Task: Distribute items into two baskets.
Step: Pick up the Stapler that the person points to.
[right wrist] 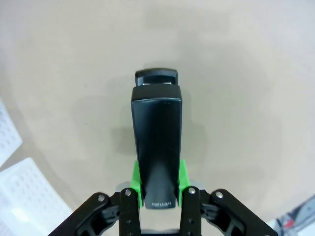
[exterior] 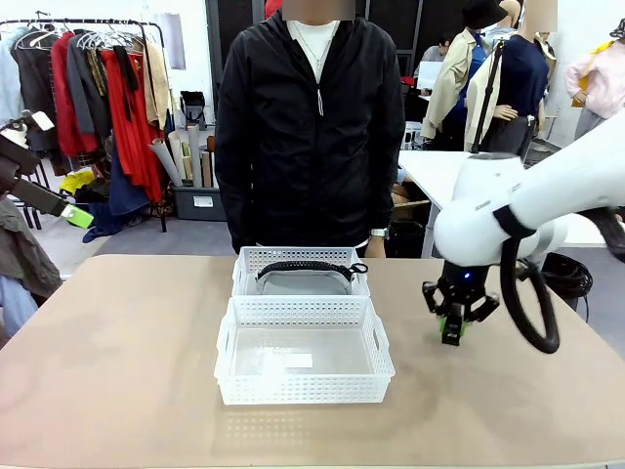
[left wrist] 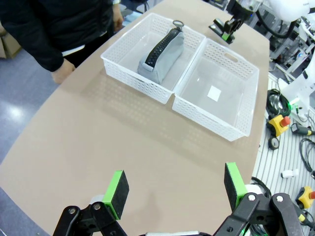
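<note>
The front camera faces across the worktop (exterior: 117,391) from its near edge. The left wrist camera looks down from high off the left edge, sharing both baskets (exterior: 303,386); the right wrist camera looks straight down from close.

A tan desk (exterior: 107,381) with rounded corners is spreading across the lower half of the front frame, its top looking smooth and matte. Two white lattice baskets are sitting directly on it at the centre of the frame, with their long sides touching. The far basket (exterior: 244,283) is lying just above the near basket (exterior: 303,389) in the picture. Both are standing flat and square to the desk's lower edge. Wide stretches of desk are showing to their left and right, and the near basket is casting a faint dotted shadow just below itself.
</note>
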Robot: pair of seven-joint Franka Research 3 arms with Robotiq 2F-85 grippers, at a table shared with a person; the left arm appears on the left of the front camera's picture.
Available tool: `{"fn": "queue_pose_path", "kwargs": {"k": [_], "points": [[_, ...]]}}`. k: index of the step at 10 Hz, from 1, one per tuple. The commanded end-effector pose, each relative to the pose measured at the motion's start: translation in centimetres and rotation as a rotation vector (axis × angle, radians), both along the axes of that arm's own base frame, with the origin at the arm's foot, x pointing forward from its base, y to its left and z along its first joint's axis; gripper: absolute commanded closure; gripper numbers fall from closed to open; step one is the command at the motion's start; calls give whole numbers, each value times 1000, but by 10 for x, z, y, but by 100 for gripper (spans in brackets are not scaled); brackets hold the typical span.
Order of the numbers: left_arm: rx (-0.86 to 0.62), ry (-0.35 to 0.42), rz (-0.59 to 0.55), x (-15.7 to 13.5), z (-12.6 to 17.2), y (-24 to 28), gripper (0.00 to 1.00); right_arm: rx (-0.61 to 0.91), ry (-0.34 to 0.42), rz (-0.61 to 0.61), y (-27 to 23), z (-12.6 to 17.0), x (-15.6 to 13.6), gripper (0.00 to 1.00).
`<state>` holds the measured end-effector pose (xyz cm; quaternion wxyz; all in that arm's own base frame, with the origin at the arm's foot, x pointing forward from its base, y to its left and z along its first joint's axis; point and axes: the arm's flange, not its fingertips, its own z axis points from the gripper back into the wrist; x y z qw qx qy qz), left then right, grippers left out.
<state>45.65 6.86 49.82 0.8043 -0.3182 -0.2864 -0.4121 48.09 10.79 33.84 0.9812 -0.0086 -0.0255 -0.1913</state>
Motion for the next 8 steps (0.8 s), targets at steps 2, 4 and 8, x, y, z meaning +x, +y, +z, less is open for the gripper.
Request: {"fn": "queue_pose_path", "kwargs": {"k": [2,4,8], "points": [[0,-1,1,1,2,2,0,99,-49,156,-44,49,-4,100],[0,-1,1,1,2,2,0,143,-59,278,-60,76,-5,100],[0,-1,1,1,2,2,0,17,-50,528,-68,146,-12,100]]}}
